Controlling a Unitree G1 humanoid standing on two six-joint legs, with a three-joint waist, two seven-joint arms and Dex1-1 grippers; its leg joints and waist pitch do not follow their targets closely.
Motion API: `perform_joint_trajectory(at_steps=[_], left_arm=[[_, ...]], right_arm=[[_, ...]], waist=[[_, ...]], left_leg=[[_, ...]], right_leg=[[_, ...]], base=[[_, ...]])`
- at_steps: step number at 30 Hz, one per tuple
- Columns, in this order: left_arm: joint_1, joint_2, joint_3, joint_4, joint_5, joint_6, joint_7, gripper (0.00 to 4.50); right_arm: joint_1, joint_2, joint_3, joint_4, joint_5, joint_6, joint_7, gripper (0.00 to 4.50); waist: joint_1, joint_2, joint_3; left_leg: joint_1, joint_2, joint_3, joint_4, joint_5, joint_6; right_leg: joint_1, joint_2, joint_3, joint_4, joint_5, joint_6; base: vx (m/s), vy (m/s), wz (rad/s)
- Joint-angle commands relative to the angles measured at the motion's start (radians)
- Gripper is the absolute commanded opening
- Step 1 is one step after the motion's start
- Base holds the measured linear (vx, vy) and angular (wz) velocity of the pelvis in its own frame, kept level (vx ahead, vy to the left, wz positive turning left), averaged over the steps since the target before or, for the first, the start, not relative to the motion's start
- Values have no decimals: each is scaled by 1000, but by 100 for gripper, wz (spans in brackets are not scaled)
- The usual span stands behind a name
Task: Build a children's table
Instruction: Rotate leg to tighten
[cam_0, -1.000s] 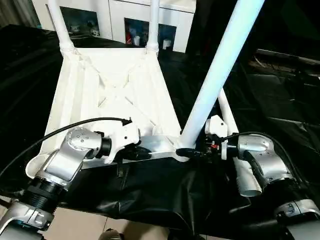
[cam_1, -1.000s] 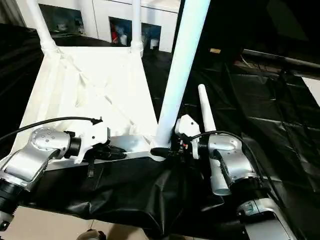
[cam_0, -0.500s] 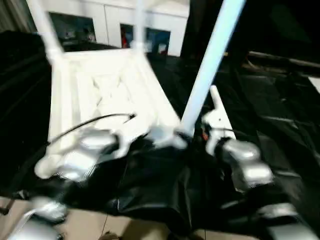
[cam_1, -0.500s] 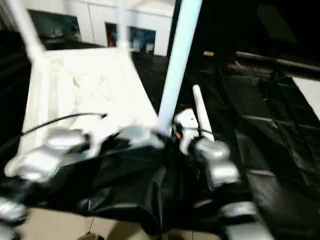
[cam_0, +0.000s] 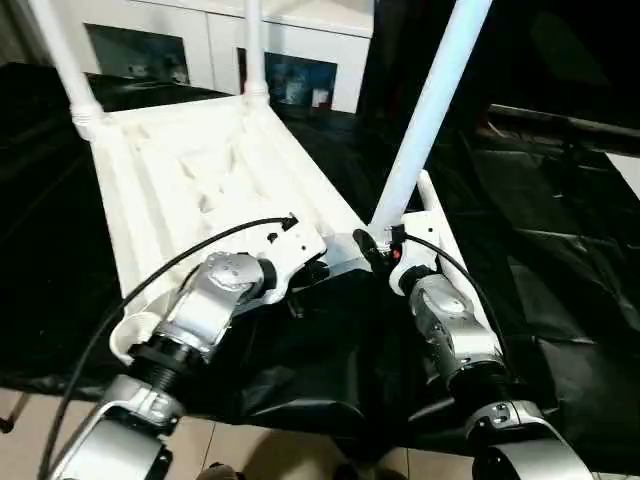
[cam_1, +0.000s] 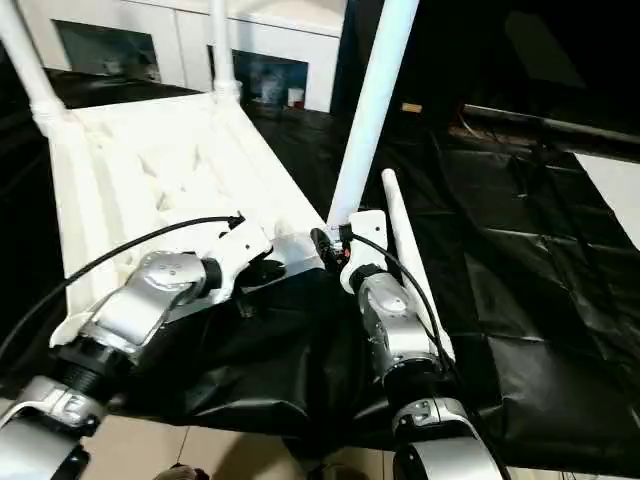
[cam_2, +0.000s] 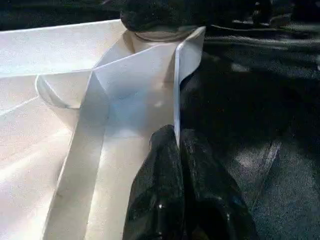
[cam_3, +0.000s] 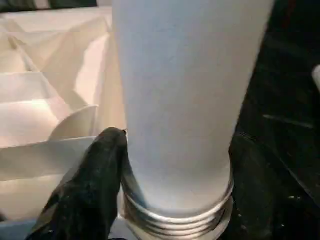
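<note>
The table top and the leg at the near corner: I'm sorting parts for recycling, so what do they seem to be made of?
Table top: looks like moulded white plastic, matt to slightly glossy; its upturned underside shows thin cast ribs and walls. Leg: apparently the same white plastic, a smooth tube with a moulded screw thread at its base, where the right pincer closes round it. No metal is evident, though that can't be ruled out.

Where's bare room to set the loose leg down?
Black cloth right of the loose leg is bare, as is the far strip past the top. Crowded: near corner, both pincers at the third leg.
</note>
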Motion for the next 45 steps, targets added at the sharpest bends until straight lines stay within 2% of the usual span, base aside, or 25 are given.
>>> perform_joint_trajectory(at_steps=[1, 2, 3, 4, 5, 6, 8, 10, 11, 12, 13, 15, 17, 21, 23, 24, 25, 28, 31, 34, 35, 45], left_arm=[[19, 12, -15, 10, 14, 9, -8, 0], [20, 14, -15, 8, 14, 10, -10, 0], [23, 25, -16, 2, 13, 7, -22, 0], [37, 65, -15, -27, -4, -3, -82, 0], [42, 80, -16, -36, -9, -13, -106, 0], [48, 97, -15, -50, -21, -15, -139, 0], [62, 138, -19, -81, -53, -59, -223, 0], [73, 161, -19, -106, -77, -58, -273, 0], [79, 178, -22, -120, -87, -69, -305, 0], [83, 191, -24, -130, -92, -78, -326, 0], [87, 205, -26, -140, -97, -85, -346, 0], [95, 223, -24, -155, -111, -91, -378, 0], [103, 237, -11, -175, -131, -88, -401, 0], [110, 259, -2, -183, -142, -90, -408, 0], [110, 262, -1, -180, -142, -93, -409, 0], [111, 265, -1, -179, -142, -96, -410, 0], [112, 266, 0, -181, -143, -97, -411, 0], [114, 266, 2, -181, -142, -95, -409, 0], [115, 266, 4, -184, -142, -94, -409, 0], [117, 268, 2, -186, -144, -93, -409, 0], [118, 269, 1, -186, -145, -93, -409, 0], [117, 265, 0, -181, -146, -96, -410, 0]], right_arm=[[11, 9, 74, -36, 6, -3, 126, 345], [11, 6, 74, -38, 5, -4, 128, 358], [10, -7, 76, -43, 5, -8, 140, 358], [6, -71, 93, -63, -3, -3, 216, 379], [5, -96, 102, -68, -11, -2, 244, 379], [6, -125, 109, -74, -9, 4, 292, 382], [12, -194, 124, -93, 6, 22, 426, 382], [17, -230, 130, -104, 9, 21, 499, 382], [21, -257, 136, -113, 15, 17, 556, 382], [24, -276, 141, -120, 19, 14, 595, 382], [26, -293, 142, -126, 24, 18, 629, 382], [27, -311, 145, -127, 27, 15, 668, 382], [21, -326, 154, -116, 32, -4, 700, 382], [16, -343, 176, -109, 35, -12, 774, 382], [15, -344, 178, -104, 32, -16, 784, 382], [14, -343, 177, -99, 31, -18, 791, 382], [15, -342, 177, -98, 32, -18, 797, 347], [16, -338, 185, -84, 26, -25, 813, 344], [17, -336, 187, -80, 25, -33, 813, 303], [19, -335, 183, -78, 32, -39, 820, 290], [19, -334, 180, -77, 31, -45, 820, 273], [14, -322, 181, -59, 12, -96, 790, 267]], waist=[[0, 13, -58], [1, 12, -57], [1, 12, -58], [1, 11, -61], [2, 11, -62], [0, 11, -63], [3, 12, -67], [9, 13, -75], [9, 14, -76], [11, 14, -78], [11, 15, -77], [13, 18, -77], [14, 19, -75], [14, 15, -70], [15, 15, -71], [15, 12, -71], [15, 12, -71], [15, 10, -72], [16, 12, -73], [17, 12, -74], [17, 12, -74], [16, 10, -74]], left_leg=[[1, 21, -10, -78, -345, 6], [-1, 21, -9, -78, -326, 10], [3, 22, -6, -75, -316, 12], [-1, 21, -7, -74, -301, 15], [-5, 21, -8, -74, -284, 17], [-12, 21, -6, -74, -255, 24], [-9, 21, -3, -67, -222, 32], [-5, 21, 5, -58, -144, 65], [-5, 20, 7, -56, -123, 74], [-6, 20, 8, -55, -84, 93], [-2, 20, 10, -53, -77, 112], [0, 24, 10, -54, -79, 119], [1, 25, 9, -56, -102, 106], [4, 27, 8, -59, -166, 69], [3, 27, 7, -60, -166, 62], [1, 26, 6, -59, -160, 60], [0, 26, 5, -59, -158, 58], [-2, 24, 5, -57, -149, 56], [0, 25, 5, -57, -142, 57], [-1, 24, 5, -56, -139, 59], [0, 24, 5, -56, -139, 59], [-1, 23, 6, -53, -136, 65]], right_leg=[[32, -71, 42, -81, -386, -134], [33, -71, 43, -78, -387, -134], [30, -72, 45, -79, -391, -139], [36, -71, 44, -76, -386, -144], [40, -72, 43, -74, -372, -145], [42, -69, 43, -69, -337, -149], [42, -67, 45, -63, -275, -168], [46, -64, 48, -46, -117, -219], [46, -61, 48, -40, -68, -235], [50, -58, 46, -31, 14, -260], [48, -57, 45, -28, 58, -278], [49, -61, 44, -27, 60, -295], [50, -62, 43, -31, 12, -294], [47, -64, 43, -41, -97, -273], [48, -65, 44, -42, -118, -263], [49, -65, 44, -41, -124, -257], [49, -66, 44, -42, -134, -252], [49, -66, 44, -41, -140, -246], [48, -65, 44, -39, -129, -249], [49, -64, 43, -38, -119, -251], [49, -65, 43, -38, -119, -252], [49, -64, 44, -36, -111, -257]], base=[[0, 0, 0], [0, 0, 0], [0, 0, 0], [0, 0, 0], [0, 0, 0], [0, 0, 0], [26, -10, -1], [36, -8, 2], [66, -10, 4], [66, -10, 4], [0, 0, 0], [0, 0, 0], [0, 0, 0], [0, 0, 0], [0, 0, 0], [0, 0, 0], [0, 0, 0], [0, 0, 0], [0, 0, 0], [0, 0, 0], [0, 0, 0], [0, 0, 0]])
